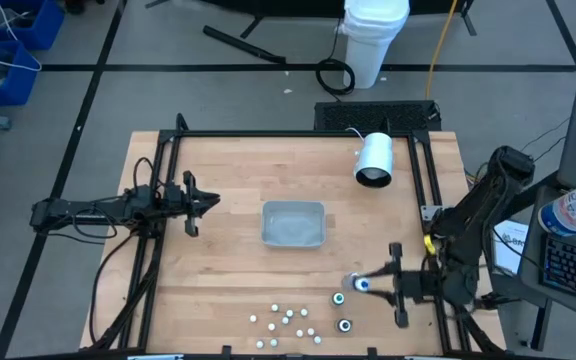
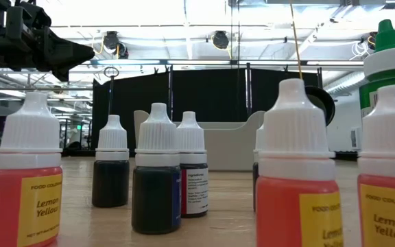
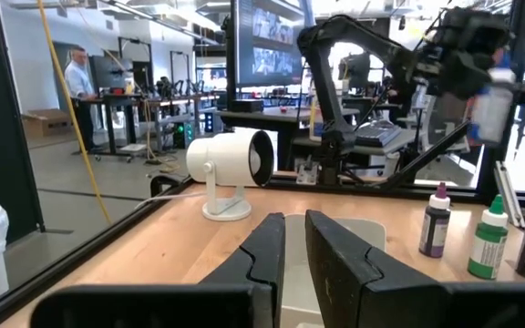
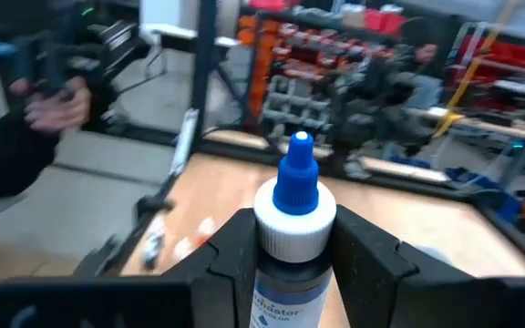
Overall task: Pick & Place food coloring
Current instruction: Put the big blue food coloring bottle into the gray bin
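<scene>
My right gripper (image 1: 360, 285) hangs above the table's near right part, shut on a food coloring bottle (image 4: 295, 214) with a blue tip and a white collar. The left wrist view shows that bottle (image 3: 492, 102) raised high over the table. Several more food coloring bottles (image 1: 288, 320) stand on their bases near the front edge, and two, one with a green top, stand closer to my right gripper. At the table's left my left gripper (image 1: 204, 203) waits with its fingers close together (image 3: 294, 260) and nothing in them. My right gripper pinches the bottle's dark body just under the white collar (image 4: 292, 273) between its two fingers (image 4: 231, 251). The fingers reach in level from the table's right side. The bottle stands upright in the hold, tip up, lifted clear of the table.
A grey rectangular tray (image 1: 293, 223) lies at the table's middle. A large white cylinder (image 1: 375, 160) on a foot stands at the far right. In the low view the standing bottles (image 2: 156, 171) crowd the near edge. A person (image 3: 80, 77) is in the room beyond.
</scene>
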You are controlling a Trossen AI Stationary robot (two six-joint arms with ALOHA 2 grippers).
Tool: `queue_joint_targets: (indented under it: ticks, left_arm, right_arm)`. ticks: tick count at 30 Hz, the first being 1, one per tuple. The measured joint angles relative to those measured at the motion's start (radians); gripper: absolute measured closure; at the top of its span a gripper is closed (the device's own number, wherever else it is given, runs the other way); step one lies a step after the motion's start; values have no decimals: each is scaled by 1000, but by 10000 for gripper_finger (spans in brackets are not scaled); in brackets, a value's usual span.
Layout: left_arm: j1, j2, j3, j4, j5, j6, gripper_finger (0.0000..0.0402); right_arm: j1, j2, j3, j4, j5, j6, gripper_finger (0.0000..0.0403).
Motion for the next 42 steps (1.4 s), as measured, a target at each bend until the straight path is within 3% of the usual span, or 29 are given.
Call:
queue_joint_targets:
  ticks: [3,9,14,19,26,32,42]
  left_arm:
    - [0,0,0,0,0,0,350]
    - [0,0,0,0,0,0,350]
    - [0,0,0,0,0,5,350]
    - [0,0,0,-1,0,25,350]
    - [0,0,0,-1,0,27,350]
    - [0,0,0,1,1,27,350]
    - [0,0,0,4,0,36,350]
  right_arm:
    - [-92,-46,8,-15,-34,-48,296]
    - [-320,-62,42,-47,-251,-76,296]
    - [-494,-11,104,-52,-444,-68,296]
    - [-600,108,225,-89,-601,-53,297]
    - [-679,311,394,-78,-633,-78,291]
    - [-759,432,402,95,-761,-58,297]
    - [-851,617,402,169,-754,-22,296]
